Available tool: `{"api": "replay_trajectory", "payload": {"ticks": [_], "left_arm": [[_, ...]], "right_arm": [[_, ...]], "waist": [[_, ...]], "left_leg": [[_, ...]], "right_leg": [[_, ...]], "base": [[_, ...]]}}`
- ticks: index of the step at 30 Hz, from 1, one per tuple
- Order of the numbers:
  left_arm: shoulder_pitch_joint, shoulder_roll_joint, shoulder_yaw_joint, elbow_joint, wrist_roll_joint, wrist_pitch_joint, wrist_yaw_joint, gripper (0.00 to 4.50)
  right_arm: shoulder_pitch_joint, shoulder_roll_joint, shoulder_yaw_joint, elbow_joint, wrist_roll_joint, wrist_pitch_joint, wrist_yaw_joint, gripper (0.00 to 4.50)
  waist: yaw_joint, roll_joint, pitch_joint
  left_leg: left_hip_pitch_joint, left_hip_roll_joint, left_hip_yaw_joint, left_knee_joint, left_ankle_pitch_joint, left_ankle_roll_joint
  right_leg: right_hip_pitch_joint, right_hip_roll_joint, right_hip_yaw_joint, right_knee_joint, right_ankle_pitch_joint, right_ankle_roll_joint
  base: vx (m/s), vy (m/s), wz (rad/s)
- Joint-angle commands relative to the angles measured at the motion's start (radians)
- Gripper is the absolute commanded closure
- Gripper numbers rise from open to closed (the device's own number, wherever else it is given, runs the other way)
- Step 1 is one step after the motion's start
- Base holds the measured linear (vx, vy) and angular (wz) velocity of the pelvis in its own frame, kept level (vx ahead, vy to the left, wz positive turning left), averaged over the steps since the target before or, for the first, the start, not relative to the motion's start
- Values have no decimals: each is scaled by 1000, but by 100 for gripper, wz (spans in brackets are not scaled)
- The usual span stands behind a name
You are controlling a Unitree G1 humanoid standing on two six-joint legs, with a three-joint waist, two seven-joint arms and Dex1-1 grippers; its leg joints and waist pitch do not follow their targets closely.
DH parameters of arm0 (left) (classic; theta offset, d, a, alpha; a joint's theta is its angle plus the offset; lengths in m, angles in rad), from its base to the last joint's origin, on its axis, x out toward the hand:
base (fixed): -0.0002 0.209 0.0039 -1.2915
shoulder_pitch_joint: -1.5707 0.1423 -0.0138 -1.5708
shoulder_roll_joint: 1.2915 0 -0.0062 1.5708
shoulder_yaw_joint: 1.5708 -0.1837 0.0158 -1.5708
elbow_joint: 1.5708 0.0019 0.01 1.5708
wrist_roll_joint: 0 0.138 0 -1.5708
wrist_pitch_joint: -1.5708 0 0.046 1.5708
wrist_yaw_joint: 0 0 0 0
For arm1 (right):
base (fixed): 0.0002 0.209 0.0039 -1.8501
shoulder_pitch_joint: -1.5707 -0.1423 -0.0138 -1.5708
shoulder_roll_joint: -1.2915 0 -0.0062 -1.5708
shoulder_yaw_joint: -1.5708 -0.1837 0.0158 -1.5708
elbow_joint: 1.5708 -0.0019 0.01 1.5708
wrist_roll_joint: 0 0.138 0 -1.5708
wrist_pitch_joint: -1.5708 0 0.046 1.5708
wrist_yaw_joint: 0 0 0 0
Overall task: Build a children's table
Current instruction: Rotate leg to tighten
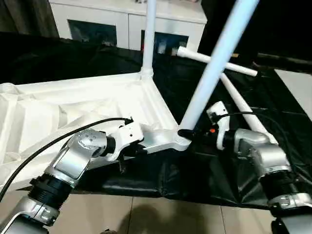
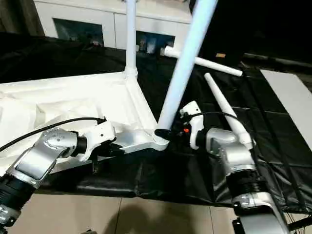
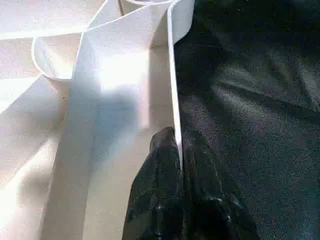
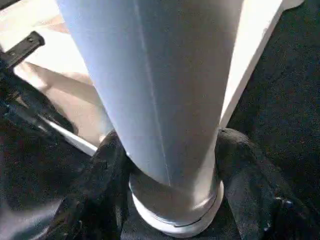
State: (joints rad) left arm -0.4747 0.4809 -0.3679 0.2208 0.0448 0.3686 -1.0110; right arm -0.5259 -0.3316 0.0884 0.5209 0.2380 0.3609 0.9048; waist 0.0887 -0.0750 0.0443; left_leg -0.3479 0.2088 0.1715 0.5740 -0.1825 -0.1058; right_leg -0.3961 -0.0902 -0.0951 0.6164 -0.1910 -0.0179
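Nearest, the left gripper (image 3: pixel 179 150) pinches the side wall of the white ribbed plastic tabletop (image 1: pixel 73 105), lying upside down on black sheeting (image 1: pixel 204 180) — apparently pinning it. At the tabletop's near corner socket (image 1: pixel 183 142), the right gripper (image 4: pixel 170 165) clasps the base of a long white tapered leg (image 1: pixel 214 63) — seating it, I'd judge. Beyond, one upright leg (image 1: pixel 149 34) stands socketed; two spare legs (image 1: pixel 217 61) lie farther off.

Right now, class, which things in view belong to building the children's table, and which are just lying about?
Belonging to the job:
tabletop
fitted corner leg
leg in the right tool
two loose legs

Just lying about:
white cabinet
black sheet
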Motion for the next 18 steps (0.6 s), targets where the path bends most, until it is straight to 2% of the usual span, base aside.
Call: {"api": "replay_trajectory", "payload": {"ticks": [1, 2, 3, 4, 6, 7, 8, 10, 11, 12, 13, 14, 15, 16, 17, 18], "left_arm": [[-36, -27, 17, -16, -7, -20, 25, 450], [-54, -65, 33, 37, 3, -5, 89, 450], [-54, -65, 33, 37, 3, -5, 89, 450], [-62, -77, 36, 57, 8, 0, 111, 450], [-87, -106, 33, 100, 25, 17, 154, 450], [-102, -129, 34, 116, 27, 31, 176, 450], [-106, -135, 34, 120, 27, 34, 181, 450], [-117, -151, 35, 130, 27, 43, 195, 450], [-147, -198, 39, 155, 26, 72, 234, 450], [-164, -223, 36, 171, 35, 85, 258, 450], [-183, -262, 41, 185, 38, 117, 296, 450], [-197, -299, 43, 192, 38, 144, 325, 450], [-197, -299, 43, 192, 38, 144, 325, 450], [-209, -328, 46, 202, 38, 161, 347, 450], [-227, -367, 51, 221, 37, 178, 382, 450], [-228, -369, 51, 222, 37, 178, 384, 450]], "right_arm": [[31, 5, 35, 89, -59, 36, -67, 226], [33, 51, 18, 133, -79, 30, -185, 226], [33, 51, 18, 133, -79, 30, -185, 226], [33, 71, 11, 151, -86, 29, -232, 226], [17, 132, -29, 229, -91, 8, -385, 227], [0, 165, -60, 275, -79, -7, -456, 227], [-4, 173, -67, 286, -77, -11, -472, 227], [-15, 194, -87, 315, -69, -23, -515, 227], [-44, 237, -132, 370, -45, -55, -605, 227], [-60, 259, -156, 397, -32, -72, -653, 227], [-79, 281, -184, 429, -15, -92, -711, 228], [-96, 301, -208, 457, -1, -113, -767, 228], [-96, 301, -208, 457, -1, -113, -767, 228], [-110, 316, -227, 480, 7, -131, -814, 228], [-132, 336, -257, 519, 14, -158, -878, 228], [-134, 337, -259, 521, 15, -159, -882, 228]], "waist": [[-3, 15, -49], [-5, 14, -48], [-5, 14, -48], [-8, 15, -44], [-11, 16, -44], [-14, 20, -41], [-18, 19, -40], [-29, 19, -36], [-40, 27, -36], [-43, 29, -34], [-53, 37, -34], [-59, 46, -31], [-59, 46, -31], [-61, 49, -32], [-59, 50, -25], [-62, 45, -24]], "left_leg": [[6, 25, 1, -68, -236, 2], [6, 25, -2, -70, -259, -10], [6, 25, -2, -70, -259, -10], [9, 21, -5, -72, -307, -21], [12, 22, -9, -73, -338, -28], [13, 20, -13, -75, -365, -36], [16, 18, -14, -74, -386, -38], [21, 15, -23, -74, -452, -42], [44, 16, -26, -68, -517, -37], [52, 15, -28, -65, -545, -35], [56, 22, -36, -71, -593, -34], [47, 34, -48, -87, -649, -38], [47, 34, -48, -87, -649, -38], [29, 54, -55, -118, -729, -39], [39, 48, -45, -122, -755, -43], [51, 38, -41, -111, -755, -42]], "right_leg": [[43, -56, 56, -84, -274, -169], [41, -57, 56, -90, -334, -146], [41, -57, 56, -90, -334, -146], [34, -57, 52, -103, -435, -114], [30, -60, 50, -111, -498, -87], [26, -61, 46, -118, -545, -71], [24, -61, 43, -123, -572, -62], [25, -61, 27, -138, -651, -29], [11, -62, 14, -156, -671, -21], [8, -60, 2, -166, -679, -18], [18, -56, -16, -168, -640, -17], [36, -52, -31, -163, -577, -19], [36, -52, -31, -163, -577, -19], [66, -48, -18, -118, -440, -48], [50, -48, -13, -124, -445, -65], [37, -51, -16, -139, -497, -60]], "base": [[0, 0, 0], [0, 0, 0], [0, 0, 0], [-53, -4, -1], [-55, -1, -1], [0, 0, 0], [0, 0, 0], [-27, 9, -4], [-66, 27, -1], [-66, 27, -1], [-66, 41, 1], [-48, 59, -6], [-48, 59, -6], [-32, 59, -6], [0, 0, 0], [0, 0, 0]]}}
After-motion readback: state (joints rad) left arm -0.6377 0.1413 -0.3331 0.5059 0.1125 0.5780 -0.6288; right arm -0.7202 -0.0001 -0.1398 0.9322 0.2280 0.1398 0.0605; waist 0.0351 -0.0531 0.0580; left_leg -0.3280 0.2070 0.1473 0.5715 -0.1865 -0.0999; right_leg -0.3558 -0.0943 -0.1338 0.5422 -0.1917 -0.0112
